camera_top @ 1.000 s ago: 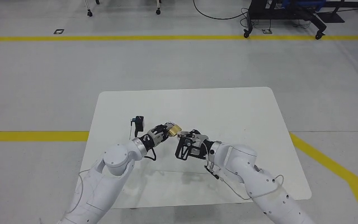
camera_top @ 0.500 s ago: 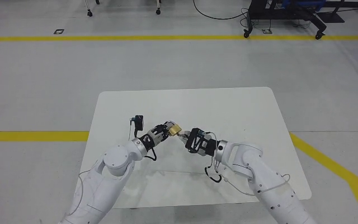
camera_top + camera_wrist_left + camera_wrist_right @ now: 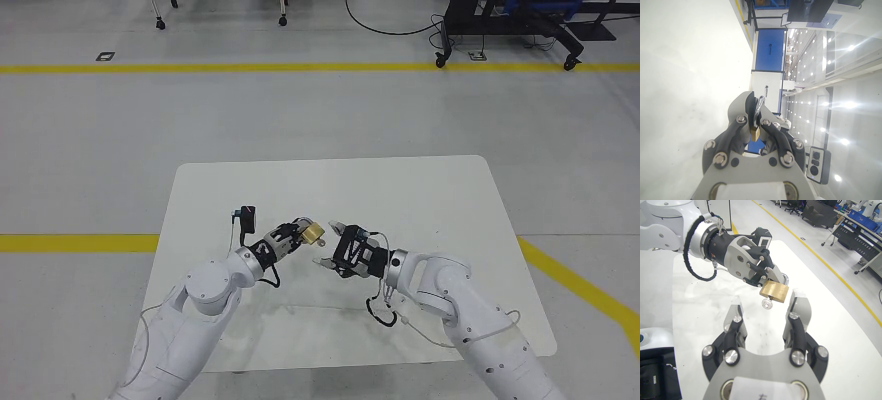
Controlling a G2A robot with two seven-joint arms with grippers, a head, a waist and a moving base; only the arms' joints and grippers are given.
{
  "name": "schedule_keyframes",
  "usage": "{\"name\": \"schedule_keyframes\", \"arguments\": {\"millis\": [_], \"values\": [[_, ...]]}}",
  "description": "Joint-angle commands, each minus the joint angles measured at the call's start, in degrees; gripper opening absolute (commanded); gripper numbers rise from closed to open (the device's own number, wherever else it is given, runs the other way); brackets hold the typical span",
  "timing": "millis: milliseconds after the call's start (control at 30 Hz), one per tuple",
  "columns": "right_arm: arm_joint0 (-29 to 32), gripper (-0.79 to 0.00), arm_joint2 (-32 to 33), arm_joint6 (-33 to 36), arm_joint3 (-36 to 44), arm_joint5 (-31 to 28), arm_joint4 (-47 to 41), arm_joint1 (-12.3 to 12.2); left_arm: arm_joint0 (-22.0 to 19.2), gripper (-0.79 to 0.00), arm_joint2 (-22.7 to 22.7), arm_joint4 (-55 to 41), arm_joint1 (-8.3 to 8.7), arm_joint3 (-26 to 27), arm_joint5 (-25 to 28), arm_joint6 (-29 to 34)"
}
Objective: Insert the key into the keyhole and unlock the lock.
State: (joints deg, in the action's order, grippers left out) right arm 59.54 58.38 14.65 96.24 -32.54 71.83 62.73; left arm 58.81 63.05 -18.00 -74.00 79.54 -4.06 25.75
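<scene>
The brass padlock [image 3: 774, 293] is pinched by its shackle [image 3: 786, 279] in the left tool [image 3: 780, 276]; the right tool [image 3: 767, 297] is spread. The inserted key [image 3: 767, 303], stiff and likely slick, should be taken by its bow.

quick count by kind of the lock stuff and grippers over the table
padlock: 1
key: 1, in the padlock's keyhole
grippers: 2, left gripper shut on the padlock, right gripper open
total: 4

Both arms bend inward with grippers facing: the left gripper [image 3: 302, 232] clamps the lock [image 3: 314, 233], and the right gripper [image 3: 328, 245] sits just beside it, its 2 fingers [image 3: 799, 300] spread wide.
</scene>
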Motion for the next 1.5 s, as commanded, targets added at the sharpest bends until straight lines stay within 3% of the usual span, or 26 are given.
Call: {"name": "schedule_keyframes", "arguments": {"millis": [0,33,167,400,500,533,1000,1067,1233,1467], "values": [[1.3,-0.413,-0.3,-0.3,3.6,3.6,7.9,-0.2,0.1,-0.785,0.4,-0.7,-0.05,0.0,-0.2,-0.5],[2.2,-0.483,-0.8,0.3,5.1,5.1,11.8,-0.2,0.1,-0.785,0.5,-1.0,-0.07,-0.1,-0.2,-0.5],[4.0,-0.573,-1.8,1.2,7.3,6.7,16.6,-0.3,0.0,-0.785,0.5,-1.2,-0.17,-0.2,-0.8,-0.1],[3.2,-0.616,-3.0,2.9,7.0,7.1,19.1,0.2,-0.2,-0.785,0.2,-1.0,-0.35,-0.4,-1.0,0.4],[2.8,-0.776,-3.7,3.6,6.8,7.9,20.8,0.5,-0.3,-0.785,0.2,-1.0,-0.40,-0.4,-1.0,0.6],[2.7,-0.785,-4.0,3.8,6.7,8.2,21.4,0.6,-0.3,-0.785,0.2,-0.8,-0.41,-0.4,-1.0,0.7],[2.2,-0.785,-4.0,4.9,4.8,8.4,20.3,1.6,-0.3,-0.785,0.2,-0.3,-0.65,-0.5,-0.8,1.0],[2.5,-0.606,-3.7,4.4,5.1,8.4,20.5,1.5,-0.3,-0.785,0.3,-0.2,-0.68,-0.5,-0.8,1.0],[3.6,-0.634,-2.8,3.2,6.6,8.4,23.1,1.3,-0.2,-0.785,0.3,-0.4,-0.77,-0.6,-1.0,1.1],[3.6,-0.585,-3.5,4.4,6.2,8.2,26.4,1.6,-0.3,-0.785,0.3,-0.4,-0.88,-0.7,-1.2,1.5]]}}
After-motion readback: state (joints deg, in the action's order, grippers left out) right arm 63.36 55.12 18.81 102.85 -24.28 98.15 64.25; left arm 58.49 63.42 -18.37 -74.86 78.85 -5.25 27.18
